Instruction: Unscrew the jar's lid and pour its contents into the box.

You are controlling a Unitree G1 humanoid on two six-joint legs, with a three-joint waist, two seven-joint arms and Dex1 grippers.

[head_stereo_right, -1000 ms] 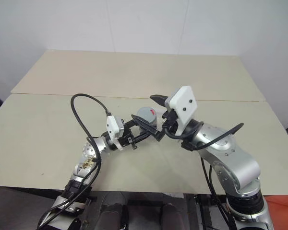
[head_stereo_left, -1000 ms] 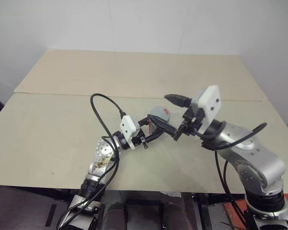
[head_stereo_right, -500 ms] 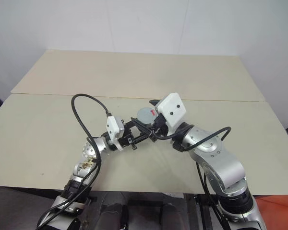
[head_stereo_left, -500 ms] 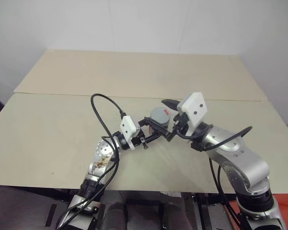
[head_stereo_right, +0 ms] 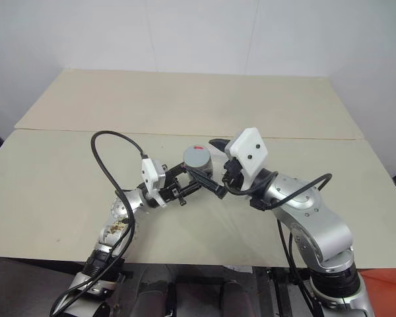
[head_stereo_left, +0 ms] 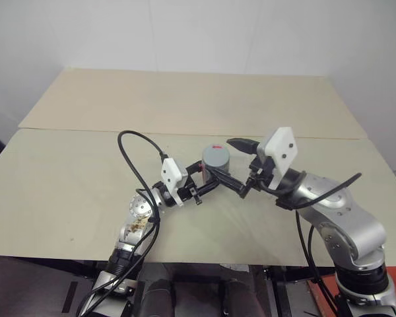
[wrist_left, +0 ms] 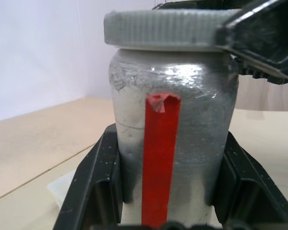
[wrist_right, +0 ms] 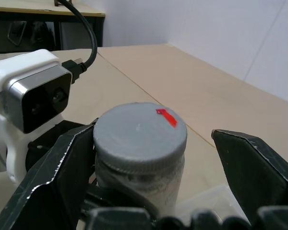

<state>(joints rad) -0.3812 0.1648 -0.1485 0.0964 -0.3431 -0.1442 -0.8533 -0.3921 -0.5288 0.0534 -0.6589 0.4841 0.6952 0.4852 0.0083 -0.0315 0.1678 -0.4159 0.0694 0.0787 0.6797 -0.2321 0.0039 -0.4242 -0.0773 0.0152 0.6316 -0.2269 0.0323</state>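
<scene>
The left gripper [wrist_left: 165, 211] is clamped tight on the jar [wrist_left: 170, 143], one black finger on each side of the lower body, holding it upright above the bench [head_stereo_left: 86, 172]. The red stripe [wrist_left: 159, 158] on the jar faces that gripper's wrist. The lid [wrist_right: 140, 134] is screwed on and sits level on top.

The right gripper [wrist_right: 156, 158] comes in from the opposite side with its jaws spread wide, straddling the lid. One finger [wrist_right: 62, 167] sits right against the lid's rim, perhaps touching it; the other [wrist_right: 252, 163] stands well apart from it. Nothing is in its grasp.

The step in hand looks to be taking hold of the lid for unscrewing. To do it well, the right gripper should centre itself so the lid lies midway between its fingers, then close on the ribbed rim only, not on the jar's shoulder below. An off-centre close would likely push the jar sideways in the left gripper's hold. The twist should run about the jar's upright axis while the left gripper holds firm.

A corner of the clear box [wrist_right: 211, 206] shows just beyond and below the jar, close at hand for pouring; the contents are hidden inside.
</scene>
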